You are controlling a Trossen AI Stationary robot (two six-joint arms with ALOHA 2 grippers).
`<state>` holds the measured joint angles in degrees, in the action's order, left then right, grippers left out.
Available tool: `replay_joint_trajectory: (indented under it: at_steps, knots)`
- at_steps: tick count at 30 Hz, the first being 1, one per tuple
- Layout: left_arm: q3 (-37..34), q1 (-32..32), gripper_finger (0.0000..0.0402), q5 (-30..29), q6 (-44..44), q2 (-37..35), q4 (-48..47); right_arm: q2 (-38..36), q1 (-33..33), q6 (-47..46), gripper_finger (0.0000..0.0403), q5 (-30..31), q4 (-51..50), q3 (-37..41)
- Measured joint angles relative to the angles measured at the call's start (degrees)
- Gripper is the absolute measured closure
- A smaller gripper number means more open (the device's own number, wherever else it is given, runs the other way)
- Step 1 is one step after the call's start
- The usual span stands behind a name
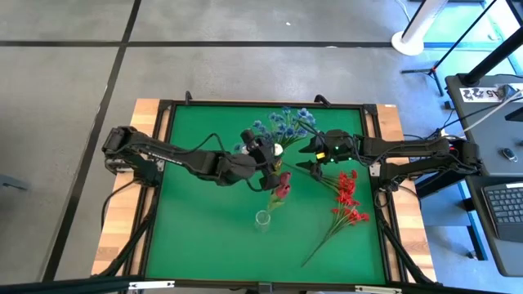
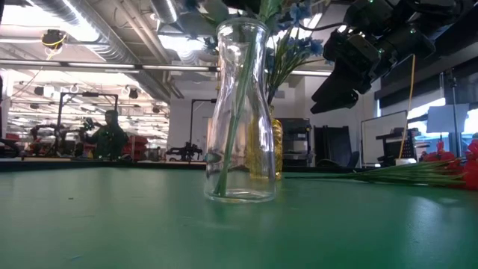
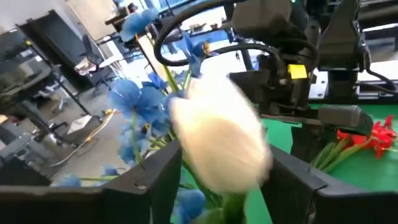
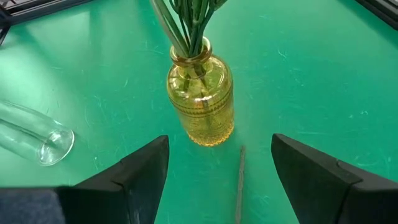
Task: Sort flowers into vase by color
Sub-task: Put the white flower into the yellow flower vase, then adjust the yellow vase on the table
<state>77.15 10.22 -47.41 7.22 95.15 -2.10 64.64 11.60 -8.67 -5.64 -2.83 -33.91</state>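
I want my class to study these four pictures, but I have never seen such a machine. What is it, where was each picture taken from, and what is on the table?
It is a robot with two dark arms, each ending in a two-finger claw. One picture looks straight down on the green table, one looks level across it, and one camera sits on each wrist. The left claw is opening around a white bud. The right claw hangs open above a yellow vase of blue sprays. A clear vase holds pink buds; red sprays lie loose.
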Motion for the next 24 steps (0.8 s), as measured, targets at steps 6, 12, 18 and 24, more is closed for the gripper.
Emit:
replay_joint_trajectory:
  at_steps: [6,12,18,24]
  knots:
    - [7.0,0.8,0.0186,-4.6,-1.2,0.0,-11.4,0.0,0.0,0.0,0.0120,0.0,-0.3,0.0]
    - [15.7,4.7,0.0189,-9.4,-1.2,0.0,-20.5,0.0,0.0,0.0,0.0120,0.0,-0.4,0.0]
    - [21.1,8.2,0.0190,-11.9,-3.8,-3.9,-28.3,0.0,0.0,-0.1,0.0120,0.0,-0.7,0.0]
    - [16.9,12.8,0.0191,-12.3,-12.8,-11.3,-34.3,2.4,0.0,-0.4,0.0120,0.6,-1.0,0.0]
